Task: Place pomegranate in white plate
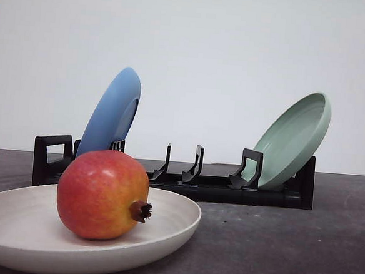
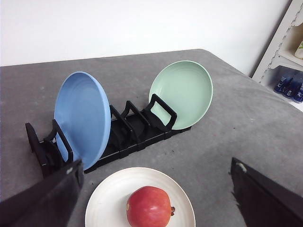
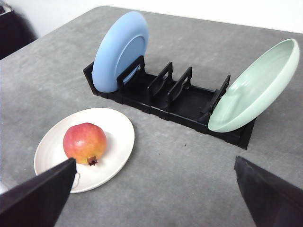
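The pomegranate (image 1: 102,194) lies on its side inside the white plate (image 1: 13,225), crown tip pointing sideways, and the plate sits flat on the grey table (image 1: 275,244) just in front of the black rack (image 1: 216,186). In the rack, a blue plate (image 1: 112,113) stands on edge at the end nearest the white plate and a green plate (image 1: 295,138) leans at the far end, with the slots between them bare. The left tool (image 2: 156,198) and the right tool (image 3: 156,194) each have their fingers spread wide apart, holding nothing, above the table on the white plate's side of the rack.
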You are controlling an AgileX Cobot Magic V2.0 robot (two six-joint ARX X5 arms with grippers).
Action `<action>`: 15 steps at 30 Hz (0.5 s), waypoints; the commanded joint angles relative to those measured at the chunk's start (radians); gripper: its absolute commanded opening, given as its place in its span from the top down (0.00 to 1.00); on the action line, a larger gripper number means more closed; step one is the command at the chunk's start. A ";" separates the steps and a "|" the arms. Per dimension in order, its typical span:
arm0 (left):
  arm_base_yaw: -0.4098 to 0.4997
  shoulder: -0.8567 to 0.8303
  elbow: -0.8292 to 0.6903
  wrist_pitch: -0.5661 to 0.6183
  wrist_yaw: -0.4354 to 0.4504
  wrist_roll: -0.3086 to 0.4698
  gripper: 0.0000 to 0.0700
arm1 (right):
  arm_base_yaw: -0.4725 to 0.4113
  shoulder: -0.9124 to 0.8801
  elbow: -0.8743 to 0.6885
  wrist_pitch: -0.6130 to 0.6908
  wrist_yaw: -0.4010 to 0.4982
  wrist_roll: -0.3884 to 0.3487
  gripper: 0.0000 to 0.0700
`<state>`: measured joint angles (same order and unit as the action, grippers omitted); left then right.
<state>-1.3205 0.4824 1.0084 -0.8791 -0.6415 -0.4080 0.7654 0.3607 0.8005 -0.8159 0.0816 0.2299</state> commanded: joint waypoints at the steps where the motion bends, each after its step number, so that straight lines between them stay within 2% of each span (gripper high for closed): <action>1: -0.015 0.007 0.013 0.011 -0.006 0.007 0.15 | 0.008 0.002 0.005 0.018 0.003 0.014 0.00; 2: -0.015 0.007 0.013 0.011 -0.006 0.007 0.16 | 0.008 0.003 0.005 0.020 0.003 0.014 0.00; 3: -0.015 0.007 0.013 0.009 -0.006 0.007 0.23 | 0.008 0.003 0.005 0.021 0.003 0.015 0.00; 4: -0.015 0.007 0.013 0.007 -0.006 0.010 0.41 | 0.008 0.004 0.005 0.020 0.001 0.015 0.17; 5: -0.015 0.007 0.013 0.003 -0.007 0.018 0.67 | 0.008 0.006 0.005 0.020 -0.002 0.014 0.64; 6: -0.015 0.007 0.013 0.000 -0.008 0.026 0.90 | 0.009 0.008 0.005 0.019 -0.003 0.013 0.98; 7: -0.015 0.007 0.013 -0.003 -0.014 0.030 0.98 | 0.009 0.010 0.005 0.019 0.000 0.014 0.95; 8: -0.015 0.007 0.013 -0.005 -0.022 0.030 0.99 | 0.009 0.010 0.005 0.020 0.002 0.015 0.93; 15: -0.015 0.007 0.013 -0.005 -0.032 0.029 1.00 | 0.009 0.009 0.006 0.022 0.000 0.014 0.94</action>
<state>-1.3205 0.4824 1.0084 -0.8902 -0.6678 -0.3876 0.7654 0.3653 0.8005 -0.8048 0.0801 0.2396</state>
